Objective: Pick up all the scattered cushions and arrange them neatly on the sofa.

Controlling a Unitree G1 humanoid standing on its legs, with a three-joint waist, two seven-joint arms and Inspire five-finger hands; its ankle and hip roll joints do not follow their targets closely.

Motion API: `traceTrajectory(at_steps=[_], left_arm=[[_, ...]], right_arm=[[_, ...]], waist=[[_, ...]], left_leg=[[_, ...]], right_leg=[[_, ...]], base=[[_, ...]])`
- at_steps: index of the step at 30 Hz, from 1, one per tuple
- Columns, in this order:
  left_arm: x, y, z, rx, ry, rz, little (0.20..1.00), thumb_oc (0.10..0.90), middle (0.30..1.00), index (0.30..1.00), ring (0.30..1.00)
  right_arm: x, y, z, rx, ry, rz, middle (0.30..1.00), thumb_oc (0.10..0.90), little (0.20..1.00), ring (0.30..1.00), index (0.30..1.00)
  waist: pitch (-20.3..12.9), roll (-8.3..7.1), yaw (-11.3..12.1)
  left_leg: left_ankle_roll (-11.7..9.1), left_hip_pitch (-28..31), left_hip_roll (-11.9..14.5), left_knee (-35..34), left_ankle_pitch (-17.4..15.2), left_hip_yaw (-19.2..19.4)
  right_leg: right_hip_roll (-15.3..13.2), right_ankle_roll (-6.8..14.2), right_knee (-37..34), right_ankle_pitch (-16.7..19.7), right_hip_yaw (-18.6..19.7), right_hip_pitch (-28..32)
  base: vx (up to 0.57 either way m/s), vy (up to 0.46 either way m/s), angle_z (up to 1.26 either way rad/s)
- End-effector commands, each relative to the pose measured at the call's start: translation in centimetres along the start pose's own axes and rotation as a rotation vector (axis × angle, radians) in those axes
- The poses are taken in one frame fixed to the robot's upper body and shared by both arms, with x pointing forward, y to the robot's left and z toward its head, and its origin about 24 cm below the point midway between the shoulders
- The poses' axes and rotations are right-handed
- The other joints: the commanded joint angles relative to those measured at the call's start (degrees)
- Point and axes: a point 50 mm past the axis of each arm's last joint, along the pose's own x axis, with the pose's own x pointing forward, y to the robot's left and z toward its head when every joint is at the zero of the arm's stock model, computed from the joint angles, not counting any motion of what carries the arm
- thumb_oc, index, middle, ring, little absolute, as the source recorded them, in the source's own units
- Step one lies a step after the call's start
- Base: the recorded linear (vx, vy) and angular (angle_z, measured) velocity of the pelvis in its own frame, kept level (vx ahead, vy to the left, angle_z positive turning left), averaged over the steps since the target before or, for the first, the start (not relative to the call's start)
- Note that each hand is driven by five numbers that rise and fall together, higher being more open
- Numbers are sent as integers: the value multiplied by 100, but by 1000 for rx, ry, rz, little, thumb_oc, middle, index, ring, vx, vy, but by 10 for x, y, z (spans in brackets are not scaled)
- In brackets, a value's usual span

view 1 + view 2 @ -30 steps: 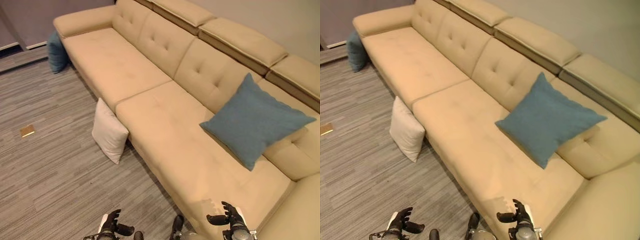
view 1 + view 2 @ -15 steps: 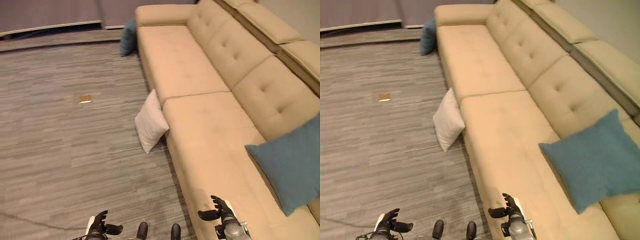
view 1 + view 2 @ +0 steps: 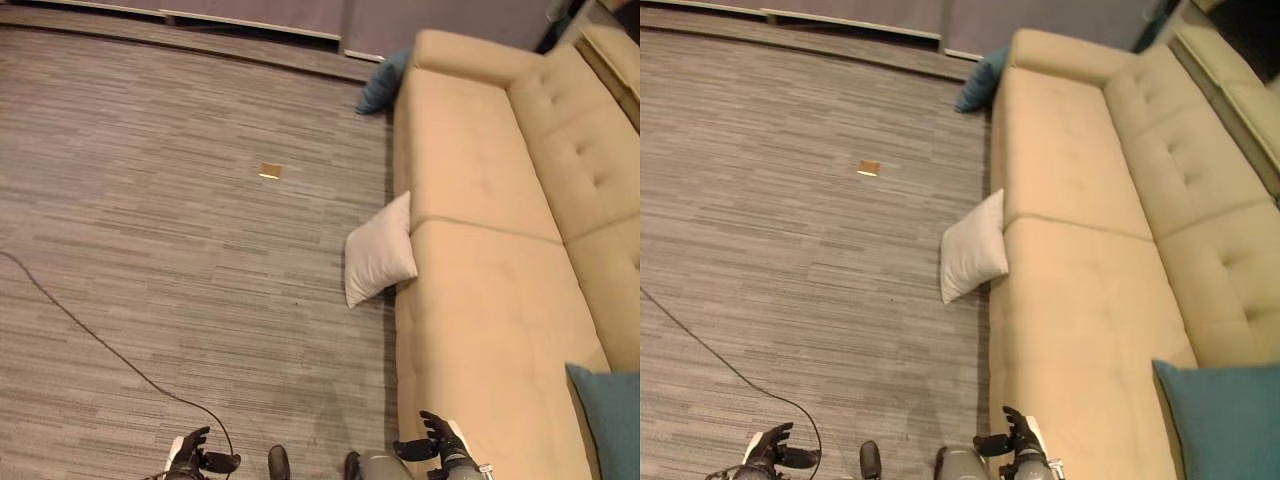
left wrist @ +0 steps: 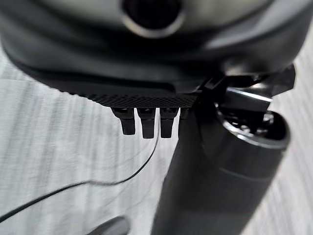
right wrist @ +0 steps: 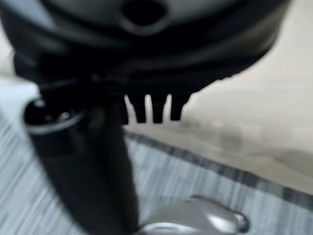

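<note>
Fingers of both hands were loosely spread and held nothing. From the left eye view we saw the left hand low over the grey carpet and the right hand at the front edge of the beige sofa. A white cushion stood on the floor, leaning against the sofa front. A blue cushion lay on the floor by the far armrest.

From the right eye view, another blue cushion lay on the seat; a small brown square, perhaps a floor plate, sat in the carpet.

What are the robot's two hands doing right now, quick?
Left hand: open, fingers relaxed, holding nothing, low above the grey carpet floor.
Right hand: open, holding nothing, by the beige sofa's front edge.
</note>
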Motion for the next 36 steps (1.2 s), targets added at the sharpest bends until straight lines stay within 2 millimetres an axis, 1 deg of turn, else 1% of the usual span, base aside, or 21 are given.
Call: traceTrajectory(at_steps=[1,3,5,7,8,9,10,11,12,13,14,15,17,18,19,23,27,29,31,33,36], left_arm=[[-5,2,-19,50,34,-10,900,800,900,900,900],[-6,2,-23,53,54,-16,900,800,900,900,900],[-7,1,-27,49,75,-20,900,800,900,900,900],[-9,-5,-32,62,88,-31,900,800,900,900,900],[-12,-8,-38,60,106,-40,900,800,900,900,900],[-12,-11,-38,50,106,-44,900,800,900,900,900],[-10,-9,-31,38,83,-39,900,800,900,900,900],[-8,-6,-24,28,60,-31,900,800,900,900,900],[-7,-5,-22,17,51,-29,900,800,900,900,900],[-7,-5,-20,13,46,-27,900,800,900,900,900],[-6,-4,-19,16,43,-29,900,800,900,900,900],[-7,-3,-20,35,45,-33,900,800,900,900,900],[-7,-4,-21,25,45,-34,900,800,900,900,900],[-6,-5,-16,8,28,-31,900,800,900,900,900],[-7,-6,-21,9,45,-39,900,800,900,900,900],[-8,-5,-25,39,62,-36,900,800,900,900,900],[-5,2,-20,67,41,-20,900,800,900,900,900],[-3,8,-14,66,21,-2,900,800,900,900,900],[-3,10,-12,53,11,8,900,800,900,900,900],[-2,9,-10,44,8,7,900,800,900,900,900],[-1,9,-7,55,3,-2,900,800,900,900,900]], right_arm=[[5,-18,15,-11,-67,-62,900,800,900,900,900],[6,-18,14,-22,-57,-59,900,800,900,900,900],[5,-17,10,-33,-46,-52,900,800,900,900,900],[2,-18,1,-32,-22,-54,900,800,900,900,900],[1,-21,-6,-29,0,-59,900,800,900,900,900],[0,-22,-10,-18,13,-63,900,800,900,900,900],[1,-25,-6,-21,4,-74,900,800,900,900,900],[2,-28,-3,-18,-1,-81,900,800,900,900,900],[3,-28,-3,-14,1,-81,900,800,900,900,900],[3,-29,-3,-13,4,-83,900,800,900,900,900],[3,-30,-4,-15,12,-89,900,800,900,900,900],[4,-30,-3,-28,11,-91,900,800,900,900,900],[3,-30,-3,-39,11,-92,900,800,900,900,900],[4,-30,-2,-43,4,-96,900,800,900,900,900],[4,-30,-3,-41,7,-95,900,800,900,900,900],[3,-21,-2,-61,5,-70,900,800,900,900,900],[5,-17,10,-71,-35,-51,900,800,900,900,900],[7,-15,18,-70,-62,-47,900,800,900,900,900],[7,-14,23,-74,-79,-44,900,800,900,900,900],[8,-16,24,-82,-82,-52,900,800,900,900,900],[9,-19,22,-88,-62,-52,900,800,900,900,900]], waist=[[-137,24,-185],[-132,-28,-242],[-141,-84,-286],[-300,-80,-329],[-377,-25,-357],[-415,4,-391],[-324,-149,-318],[-271,-285,-228],[-268,-339,-184],[-261,-409,-142],[-239,-481,-57],[-222,-490,14],[-186,-394,138],[-140,-359,197],[-173,-311,209],[-288,-285,185],[-297,-261,129],[-253,-208,116],[-238,-169,133],[-269,-163,129],[-265,-152,46]], left_leg=[[-421,36,-46,124,-497,-236],[-416,208,-129,149,-644,-395],[-436,502,-216,165,-851,-554],[-435,679,-220,282,-1072,-623],[-558,729,-123,584,-1127,-578],[-907,551,-4,1381,-764,-419],[-1091,-135,123,2770,-381,-286],[-1006,-518,251,3417,-362,-93],[-924,-698,327,3503,-441,-8],[-852,-915,392,3480,-545,39],[-725,-1169,499,3103,-779,101],[-722,-1310,484,2418,-740,11],[-841,-1499,372,1562,-232,-384],[-894,-1569,323,1365,-75,-579],[-889,-1418,302,1088,-105,-686],[-729,-1149,198,982,-172,-623],[-490,-878,150,890,-335,-393],[-405,-778,183,877,-414,-267],[-375,-630,190,869,-535,-178],[-365,-471,176,852,-635,-90],[-373,-262,106,810,-728,-21]], right_leg=[[257,9,-1460,868,50,240],[300,85,-1961,1102,-30,164],[243,177,-2412,1280,-322,121],[311,42,-2382,1263,-187,315],[324,-17,-2333,1187,-236,439],[368,-111,-2386,1100,-239,702],[316,-238,-2467,1051,-143,937],[282,-341,-2523,947,-76,1122],[257,-362,-2514,880,-45,1190],[217,-355,-2511,818,5,1261],[178,-304,-2573,712,82,1423],[187,-255,-2623,608,181,1556],[296,-242,-2626,521,363,1717],[345,-244,-2593,460,463,1817],[367,-222,-2491,395,566,1819],[255,-98,-2041,397,716,1720],[131,94,-1188,741,817,1365],[28,169,-738,930,680,1115],[-116,162,-631,959,362,930],[-171,112,-952,863,-6,838],[-35,68,-1391,808,-356,589]], base=[[281,-12,44],[307,-15,28],[451,-44,10],[476,-62,61],[505,-102,69],[492,-146,49],[379,-165,-19],[260,-129,11],[242,-76,-56],[299,-5,-74],[389,73,-101],[407,138,-39],[313,177,-26],[271,187,-30],[338,269,-73],[218,196,-106],[158,174,-36],[93,144,-33],[126,129,-56],[180,81,-59],[164,45,-31]])
